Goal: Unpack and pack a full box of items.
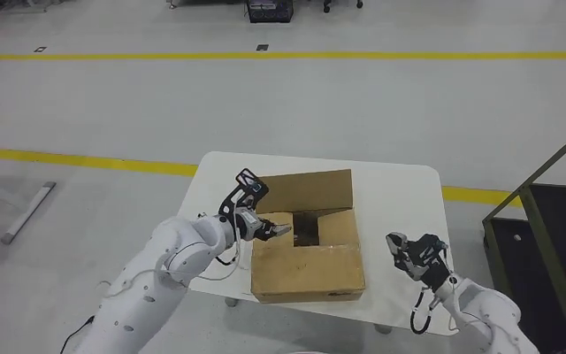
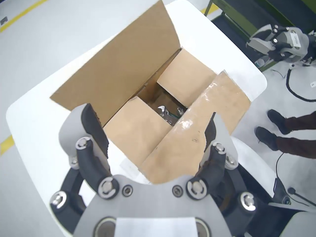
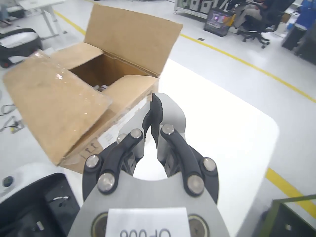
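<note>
Open cardboard box (image 1: 309,270) sits approx mid-table on the white table (image 1: 398,190). Its far long flap (image 1: 305,190) stands up, tilted back. The near long flap (image 2: 197,124), w/ clear tape on it, splays out toward the robot. Both short side flaps (image 2: 138,124) lean inward, part-covering the opening. Thru the gap betw. them a metal wrench (image 2: 163,111) lies inside the box, w/ other bits too dark to make out.

L claw (image 2: 149,112) hovers over the box's left end, released, fingers spread wide, holding nothing. The taped flap's end runs betw. the fingers, and one finger (image 2: 211,129) is right at its edge; touching or not, can't tell.

R claw (image 3: 155,106) is off the box's right side, over the table's right part, apart from the box. It's clenched, pads pressed together w/ nothing betw. them.

Green metal rack (image 1: 531,212) stands on the floor right of the table.
</note>
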